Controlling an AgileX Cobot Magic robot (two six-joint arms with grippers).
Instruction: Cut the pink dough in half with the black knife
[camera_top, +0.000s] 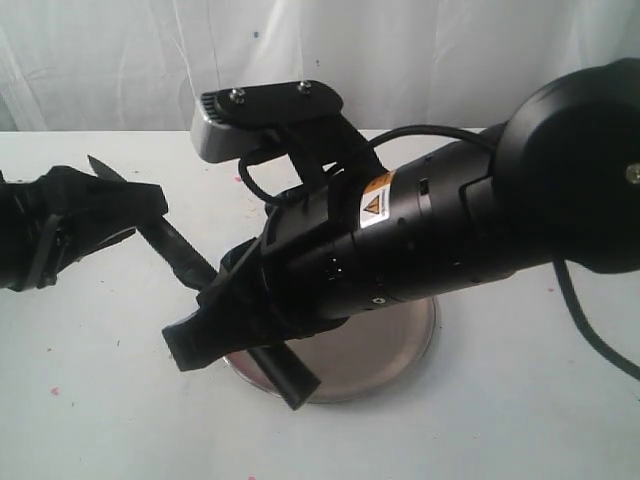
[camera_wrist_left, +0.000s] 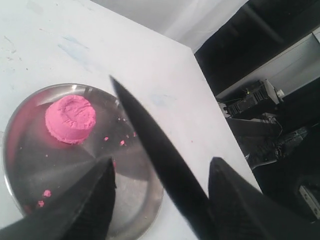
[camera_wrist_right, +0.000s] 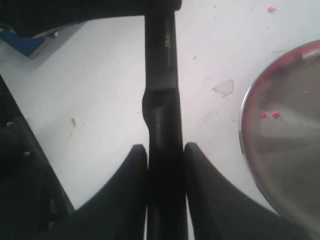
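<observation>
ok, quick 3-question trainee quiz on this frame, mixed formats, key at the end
1. True or false: the pink dough is already cut into two pieces.
2. Which gripper is clamped on the black knife? A) left B) right C) neither
3. Fill in: the dough sits on the steel ____.

Key:
1. False. In the left wrist view it is one whole squat lump.
2. B. The right gripper has its fingers pressed against both sides of the handle; the left gripper is spread open with the blade passing between its fingers.
3. plate
</observation>
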